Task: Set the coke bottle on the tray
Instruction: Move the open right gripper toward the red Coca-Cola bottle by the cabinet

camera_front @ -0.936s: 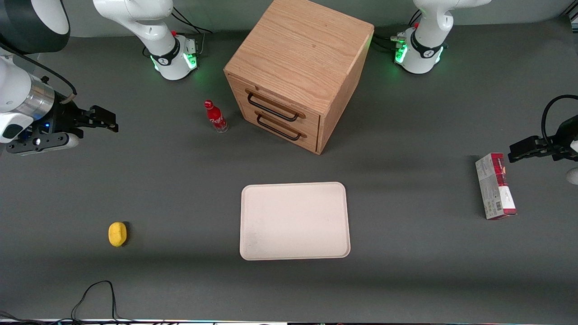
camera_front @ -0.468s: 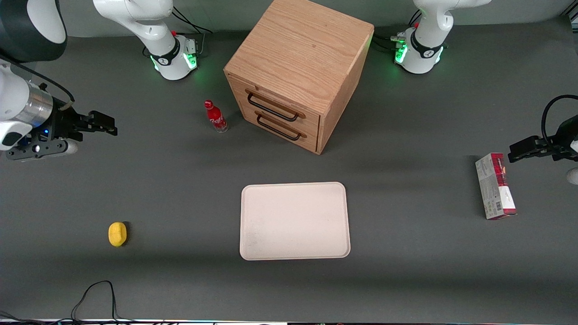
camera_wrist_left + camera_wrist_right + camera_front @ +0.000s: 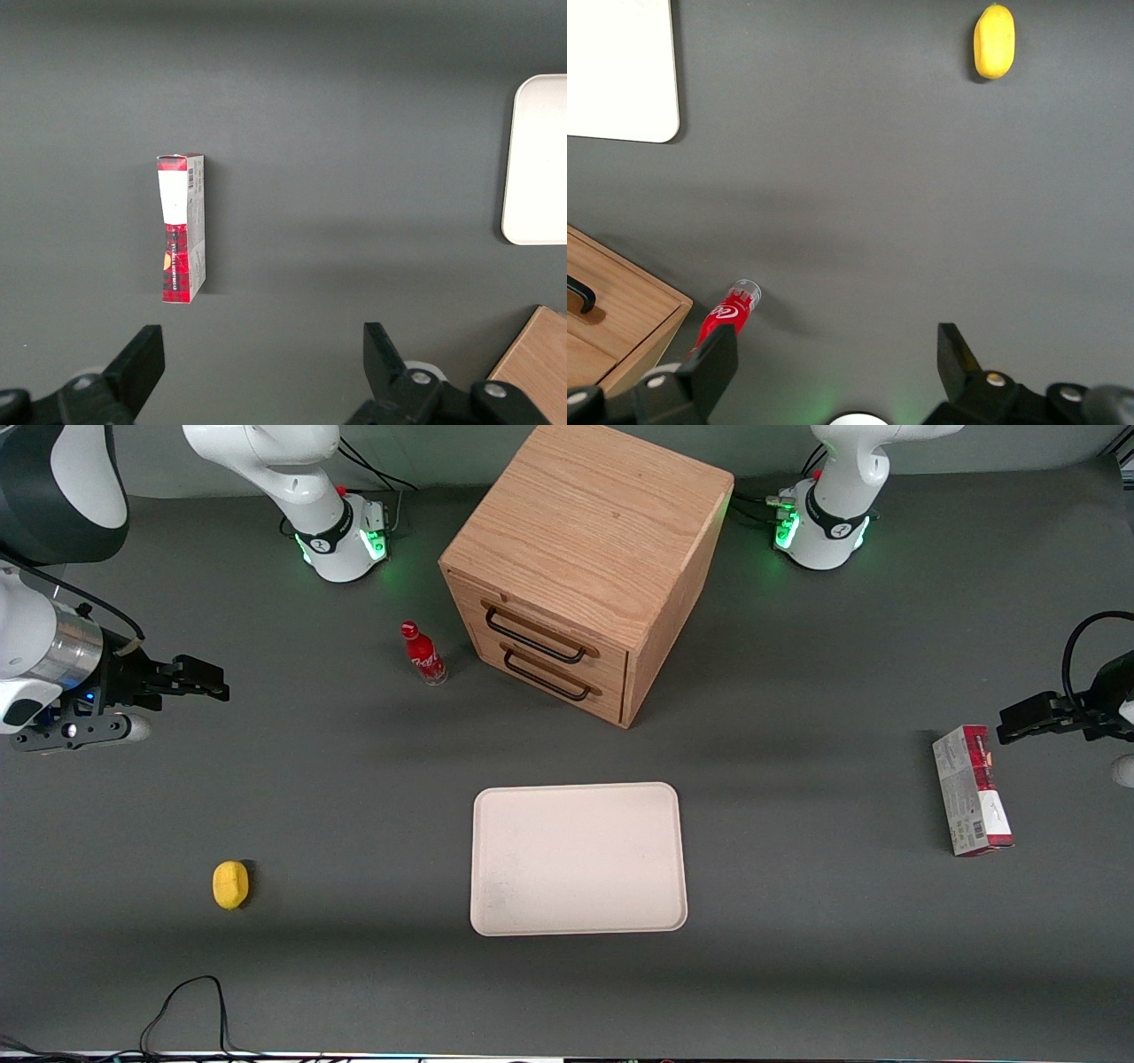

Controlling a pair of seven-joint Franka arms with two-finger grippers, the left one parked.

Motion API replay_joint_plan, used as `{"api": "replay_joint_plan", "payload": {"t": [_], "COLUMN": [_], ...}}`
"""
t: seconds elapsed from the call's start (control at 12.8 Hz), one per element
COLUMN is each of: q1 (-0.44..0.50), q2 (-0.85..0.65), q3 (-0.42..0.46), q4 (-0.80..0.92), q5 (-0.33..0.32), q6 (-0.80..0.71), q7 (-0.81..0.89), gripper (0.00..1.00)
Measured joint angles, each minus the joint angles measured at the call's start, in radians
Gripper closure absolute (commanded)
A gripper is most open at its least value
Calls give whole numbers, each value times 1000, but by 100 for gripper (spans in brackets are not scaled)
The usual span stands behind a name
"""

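1 red coke bottle [image 3: 423, 654] upright, claw [image 3: 202, 677] open

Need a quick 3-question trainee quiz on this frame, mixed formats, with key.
1. True or false: the coke bottle already stands on the tray.
2. Multiple choice: where is the hand?
A. closed around the bottle
B. open, apart from the bottle, toward the working arm's end of the table
C. resting on the tray
3. Fill in: the bottle stands upright on the table beside the wooden ____.

Key:
1. False; the bottle is on the table, farther from the front camera than the tray, which holds nothing.
2. B; the right wrist view shows its fingers spread with nothing between them.
3. Drawer cabinet, both drawers shut.
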State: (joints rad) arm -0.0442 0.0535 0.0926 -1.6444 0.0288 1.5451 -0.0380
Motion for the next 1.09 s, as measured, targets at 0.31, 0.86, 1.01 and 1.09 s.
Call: {"api": "replay_joint_plan", "payload": {"t": [0.31, 0.86, 1.01, 1.09], "q1": [4, 266, 320, 323], "q2": [-2, -13, -25, -32], "q3": [4, 34, 36, 36], "q4": [12, 22, 19, 13], "q5": [0, 8, 21, 26], "q6": [-13, -27, -45, -59], "q7": [28, 454, 511, 513], "gripper": [0, 0, 0, 0]}}
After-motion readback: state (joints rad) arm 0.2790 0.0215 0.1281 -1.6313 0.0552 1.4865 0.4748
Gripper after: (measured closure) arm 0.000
